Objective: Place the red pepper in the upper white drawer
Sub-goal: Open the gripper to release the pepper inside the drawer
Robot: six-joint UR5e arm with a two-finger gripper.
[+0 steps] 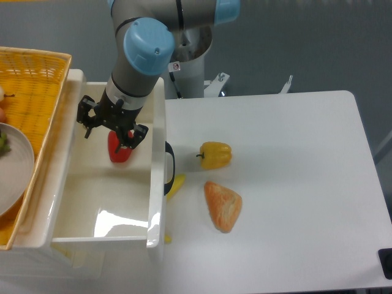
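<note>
The red pepper [120, 153] lies inside the upper white drawer [104, 199], near its back half, partly covered by the gripper above it. My gripper [111, 127] hangs over the drawer with its fingers spread apart, open, and no longer clamps the pepper. The drawer is pulled out, and its dark curved handle [169, 166] faces the table.
A yellow pepper [215, 155] and an orange wedge-shaped item [223, 206] lie on the white table [288, 184] right of the drawer. A yellow piece [176, 185] sits by the handle. A yellow wicker basket [27, 92] with a grey plate [12, 165] borders the drawer's left side.
</note>
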